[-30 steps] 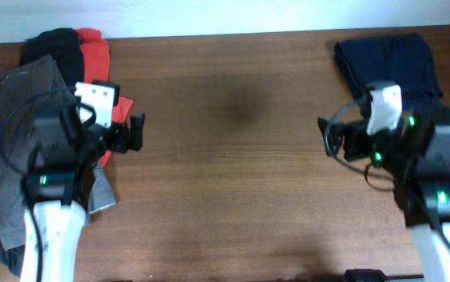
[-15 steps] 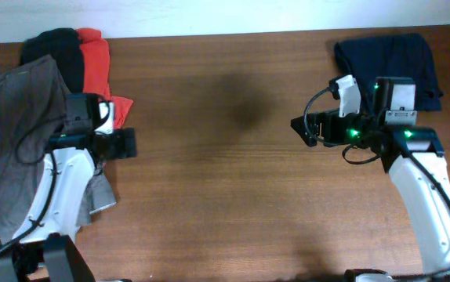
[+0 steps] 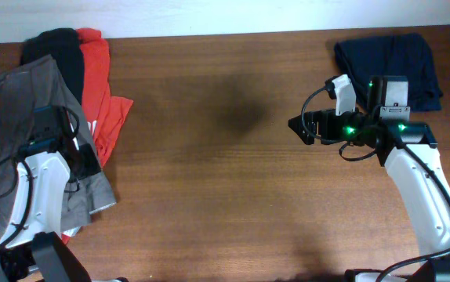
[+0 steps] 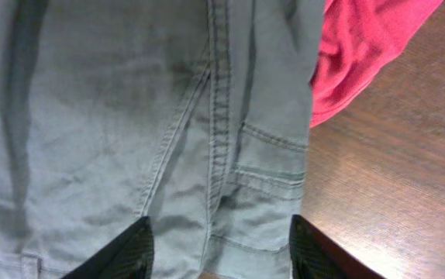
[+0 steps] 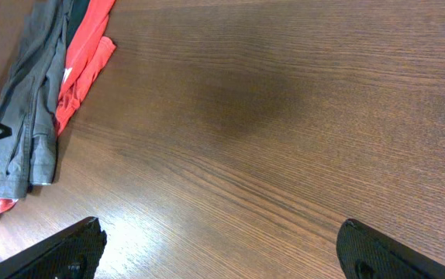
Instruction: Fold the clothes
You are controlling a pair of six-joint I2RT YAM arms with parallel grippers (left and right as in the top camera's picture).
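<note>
The grey-olive shorts are lying wrinkled on the table, spreading out to the left of the red shirt and touching it along that side. One corner of the shorts is reaching down past the shirt's lower tip. In the left wrist view a double-stitched seam is running up the grey fabric, and the red cloth is showing just beyond the shorts' right edge.

The left pincer is coming straight down on the shorts, just left of the red shirt's lower part. Its two dark fingertips are standing partly apart with grey cloth between them. That cloth is lying flat rather than bunching, so no hold on it is showing.

The right pincer is hanging over bare wood well to the right of the red shirt, pointing back toward it. Its jaws are standing as wide as they go and are holding nothing.

A black garment is sitting bunched against the red shirt's upper left side, touching it. A dark navy garment is lying well apart from the red shirt, far off to its right, beyond the right arm.
</note>
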